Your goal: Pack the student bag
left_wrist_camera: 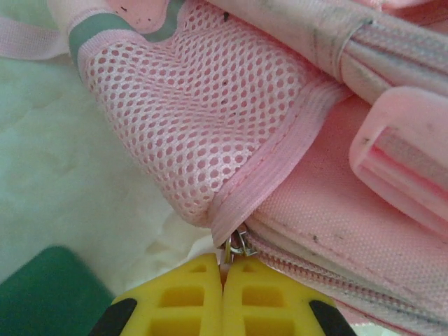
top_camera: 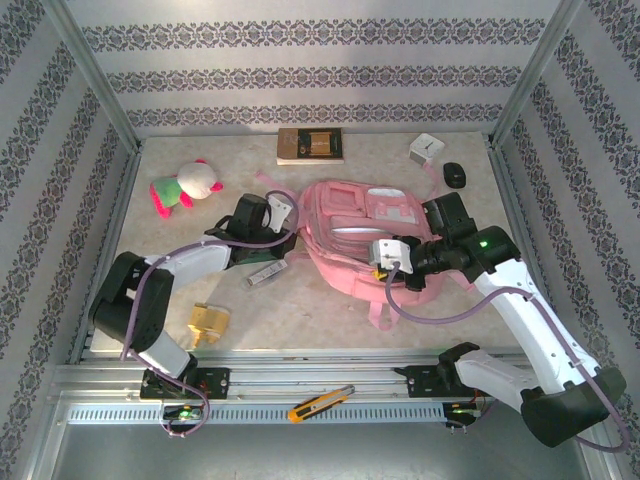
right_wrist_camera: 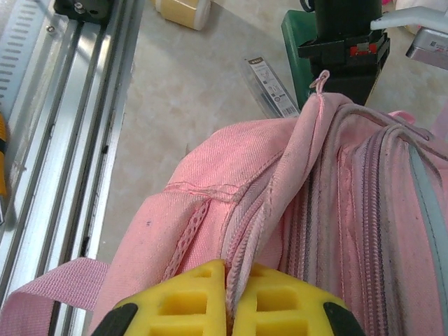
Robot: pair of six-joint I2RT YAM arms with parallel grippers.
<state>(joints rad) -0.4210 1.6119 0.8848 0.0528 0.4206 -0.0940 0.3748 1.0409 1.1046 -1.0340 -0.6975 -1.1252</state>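
1. In the middle of the top view, the student bag (top_camera: 350, 235) lies flat on the table (top_camera: 300, 310), with one arm at each side of it.
2. Around it, that view takes in a plush toy (top_camera: 185, 187) at upper left and a brown box (top_camera: 311, 146) at the top. A yellow roll (top_camera: 208, 322) sits lower left, and a utility knife (top_camera: 320, 403) lies on the rail at the bottom.
3. The left wrist view gives close detail of the bag's pink mesh pocket (left_wrist_camera: 203, 119) in the centre. A pink buckle (left_wrist_camera: 402, 168) is at right and a green object (left_wrist_camera: 49, 294) at lower left.
4. The right wrist view looks along the bag's puckered top seam toward a packaged pen (right_wrist_camera: 269, 84) on the table. The table-edge rail (right_wrist_camera: 63, 140) runs down the left of this frame.
5. The left gripper (left_wrist_camera: 222, 301) is at the bag's left edge in the top view. Its yellow fingers are pressed together, pinching the metal zip pull (left_wrist_camera: 238, 246) below the mesh pocket.
6. The right gripper (right_wrist_camera: 227, 301) meets the bag's lower right side in the top view. Its jaws are clenched on a fold of the bag's fabric beside a zip line, and the fold rises between the fingers.
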